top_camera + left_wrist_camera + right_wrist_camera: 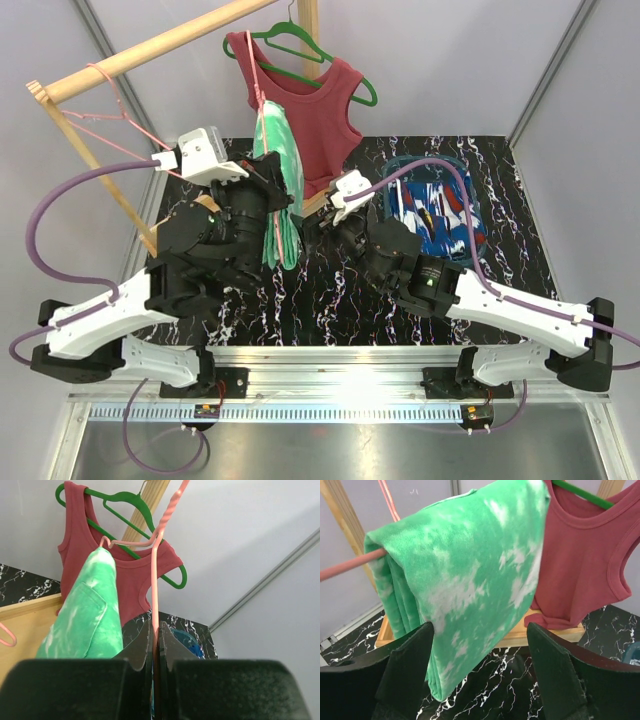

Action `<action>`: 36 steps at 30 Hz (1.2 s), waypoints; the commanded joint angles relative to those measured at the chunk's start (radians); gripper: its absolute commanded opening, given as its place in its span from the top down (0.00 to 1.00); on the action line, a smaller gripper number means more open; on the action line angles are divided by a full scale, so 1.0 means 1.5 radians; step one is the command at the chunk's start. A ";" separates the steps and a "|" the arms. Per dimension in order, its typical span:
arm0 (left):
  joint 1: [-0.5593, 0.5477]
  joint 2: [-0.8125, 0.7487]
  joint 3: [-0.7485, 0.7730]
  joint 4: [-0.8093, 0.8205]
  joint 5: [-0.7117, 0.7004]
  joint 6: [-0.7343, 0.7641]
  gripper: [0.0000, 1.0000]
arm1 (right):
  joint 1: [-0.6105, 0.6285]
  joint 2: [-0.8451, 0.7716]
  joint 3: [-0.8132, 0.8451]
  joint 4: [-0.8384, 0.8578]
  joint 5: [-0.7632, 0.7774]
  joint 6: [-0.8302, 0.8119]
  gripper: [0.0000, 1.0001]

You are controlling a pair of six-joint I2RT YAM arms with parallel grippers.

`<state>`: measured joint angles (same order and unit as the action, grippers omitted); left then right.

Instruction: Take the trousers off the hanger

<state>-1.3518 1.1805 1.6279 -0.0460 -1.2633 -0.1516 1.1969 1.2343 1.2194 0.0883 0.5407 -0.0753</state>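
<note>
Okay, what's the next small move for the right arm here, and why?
Probably ease the right end effector forward and close it on the green tie-dye trousers. Its jaws stand open with the hanging fold framed between them, while the left end effector is clamped on the pink hanger that carries them.

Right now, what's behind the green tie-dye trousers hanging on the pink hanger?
A dark red tank top on a green hanger, plus the rack's wooden base. The trousers hide part of the top's side and of the base.
</note>
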 commanded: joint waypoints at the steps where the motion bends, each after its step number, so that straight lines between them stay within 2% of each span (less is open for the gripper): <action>1: -0.020 0.010 0.048 0.200 -0.049 0.062 1.00 | 0.010 0.002 0.040 0.068 0.037 -0.028 0.18; 9: -0.028 0.038 0.078 0.230 -0.065 0.092 1.00 | 0.012 -0.018 0.041 0.054 -0.040 0.000 0.17; 16: -0.035 0.046 0.092 0.234 -0.069 0.095 1.00 | 0.014 -0.024 0.044 0.062 -0.058 -0.005 0.16; 20: -0.045 0.045 0.093 0.234 -0.067 0.089 1.00 | 0.013 -0.006 0.053 0.090 -0.013 -0.034 0.16; 29: -0.053 0.038 0.075 0.244 -0.072 0.076 1.00 | 0.013 0.056 0.087 0.149 0.019 -0.087 0.16; 36: -0.062 0.030 0.074 0.243 -0.070 0.076 1.00 | 0.012 0.071 0.061 0.225 0.051 -0.134 0.18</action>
<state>-1.4296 1.2610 1.7046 0.2047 -1.4189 -0.0044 1.2095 1.3361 1.3033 0.3012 0.5518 -0.2283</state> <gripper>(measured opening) 0.025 0.829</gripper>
